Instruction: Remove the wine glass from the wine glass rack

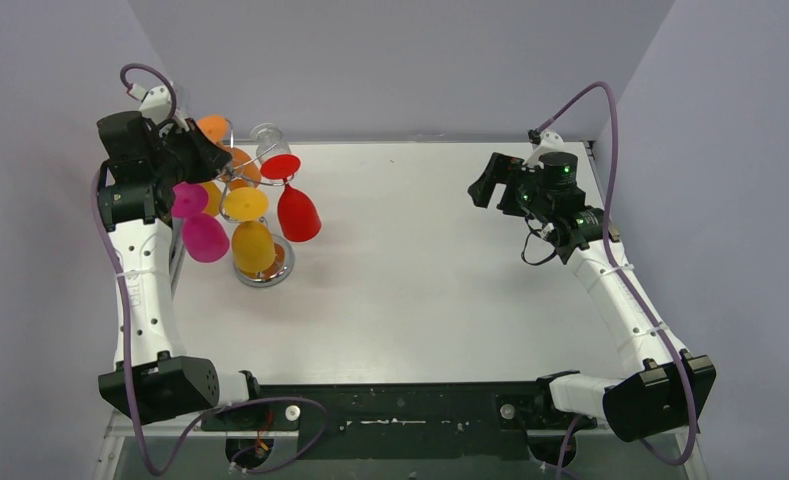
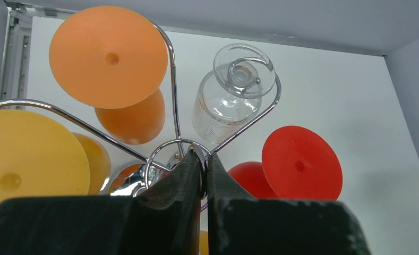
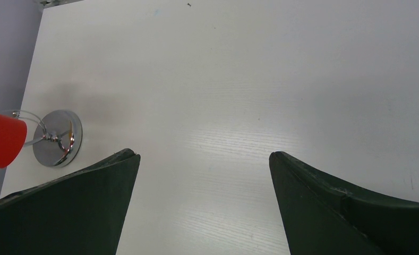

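The wine glass rack (image 1: 263, 272), silver wire on a round shiny base, stands at the table's far left. Several glasses hang upside down from it: orange (image 1: 213, 127), clear (image 1: 267, 140), red (image 1: 298, 213), yellow (image 1: 253, 245) and pink (image 1: 205, 238). My left gripper (image 1: 205, 150) is at the rack's top. In the left wrist view it (image 2: 204, 154) is shut on the rack's central wire ring (image 2: 162, 146), with the orange foot (image 2: 109, 56), clear glass (image 2: 228, 101) and red foot (image 2: 301, 162) beyond. My right gripper (image 1: 485, 185) is open and empty over the table's right side.
The right wrist view shows bare white table between the open fingers (image 3: 203, 154), with the rack's base (image 3: 57, 138) and the red glass's bowl (image 3: 2, 138) at far left. Grey walls enclose the table on three sides. A yellow foot (image 2: 26, 159) fills the left wrist view's left.
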`<control>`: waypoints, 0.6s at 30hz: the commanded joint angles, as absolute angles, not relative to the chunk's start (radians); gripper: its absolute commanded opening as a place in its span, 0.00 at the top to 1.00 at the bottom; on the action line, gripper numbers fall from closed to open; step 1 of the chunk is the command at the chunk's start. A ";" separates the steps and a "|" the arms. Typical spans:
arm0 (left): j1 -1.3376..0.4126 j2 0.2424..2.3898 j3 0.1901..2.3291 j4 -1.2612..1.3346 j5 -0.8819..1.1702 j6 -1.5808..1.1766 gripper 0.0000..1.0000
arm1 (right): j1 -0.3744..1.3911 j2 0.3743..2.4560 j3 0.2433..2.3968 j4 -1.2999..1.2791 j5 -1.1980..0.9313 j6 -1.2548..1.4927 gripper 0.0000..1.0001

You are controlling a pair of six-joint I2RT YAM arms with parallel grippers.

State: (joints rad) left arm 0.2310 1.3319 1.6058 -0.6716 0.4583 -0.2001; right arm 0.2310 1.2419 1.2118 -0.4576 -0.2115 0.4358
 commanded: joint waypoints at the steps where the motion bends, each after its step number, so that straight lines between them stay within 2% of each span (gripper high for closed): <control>1: 0.231 1.294 1.717 -0.397 0.581 -0.272 1.00 | 0.234 1.244 1.241 -0.419 -0.213 0.442 0.00; 13: 0.231 1.235 1.631 -0.477 0.487 -0.192 1.00 | 0.234 1.220 1.155 -0.303 -0.358 0.430 0.00; 15: 0.231 1.226 1.615 -0.480 0.481 -0.188 0.87 | 0.235 1.215 1.138 -0.271 -0.385 0.431 0.00; 18: 0.232 1.217 1.605 -0.483 0.470 -0.185 0.73 | 0.247 1.222 1.125 -0.239 -0.430 0.427 0.00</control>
